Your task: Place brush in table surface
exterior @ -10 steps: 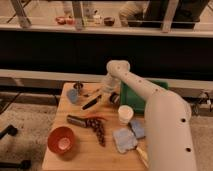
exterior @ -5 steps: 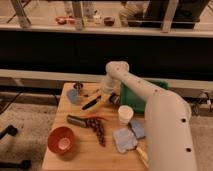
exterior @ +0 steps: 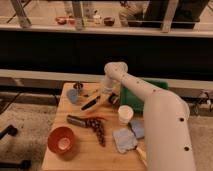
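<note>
The pincer (exterior: 104, 96) hangs over the far middle of the table (exterior: 82, 150). The brush (exterior: 90, 104) lies slantwise just near-left, its far end meeting the pincer; whether it pinches, I cannot tell.

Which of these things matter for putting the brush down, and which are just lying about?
In the job: brush; table; gripper, low over the table by the brush.
Lying about: orange bowl; white cup; green tray; grey cloths; dark cylinder.

White arm (exterior: 160, 112), rounded joints (exterior: 116, 70) (dark screw dots (exterior: 187, 120)), pincer (exterior: 104, 96) above table surface (exterior: 100, 156)
</note>
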You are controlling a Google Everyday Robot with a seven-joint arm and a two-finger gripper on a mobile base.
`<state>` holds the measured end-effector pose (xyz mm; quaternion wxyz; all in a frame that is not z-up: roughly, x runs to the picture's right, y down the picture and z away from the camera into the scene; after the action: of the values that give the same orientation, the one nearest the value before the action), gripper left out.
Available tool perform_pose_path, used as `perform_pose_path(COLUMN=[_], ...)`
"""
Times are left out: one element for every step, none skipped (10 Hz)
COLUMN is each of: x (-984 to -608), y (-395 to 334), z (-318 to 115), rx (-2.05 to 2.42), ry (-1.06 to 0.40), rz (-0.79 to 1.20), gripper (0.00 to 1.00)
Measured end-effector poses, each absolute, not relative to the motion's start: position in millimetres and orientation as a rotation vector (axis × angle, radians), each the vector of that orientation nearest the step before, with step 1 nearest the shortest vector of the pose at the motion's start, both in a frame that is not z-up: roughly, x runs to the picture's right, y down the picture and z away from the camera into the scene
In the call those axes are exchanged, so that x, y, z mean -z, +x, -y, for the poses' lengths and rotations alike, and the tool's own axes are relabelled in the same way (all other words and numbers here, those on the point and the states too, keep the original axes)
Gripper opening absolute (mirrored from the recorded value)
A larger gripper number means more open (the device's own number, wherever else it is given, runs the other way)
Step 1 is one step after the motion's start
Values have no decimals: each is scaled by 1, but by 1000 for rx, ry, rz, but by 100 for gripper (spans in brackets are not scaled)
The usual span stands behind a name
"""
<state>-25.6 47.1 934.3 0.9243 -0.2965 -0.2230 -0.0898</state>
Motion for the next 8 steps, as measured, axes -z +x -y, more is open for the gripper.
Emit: perform_pose_path(x=[-934,-935,-935,-935,-935,-935,-935,-935], y=[-27,-26,-27,-27,-27,-26,-25,-25], z=[-47,-48,-48,-49,-49,-50,-50,-50], rx=[187,187,188,188,188,191,194,195], ry=[-608,-609,-610,-615,-618,-623,-628,-628], rz=[458,455,455,455,455,455,457,459], gripper=[0,5,14,23,33,43,56,64])
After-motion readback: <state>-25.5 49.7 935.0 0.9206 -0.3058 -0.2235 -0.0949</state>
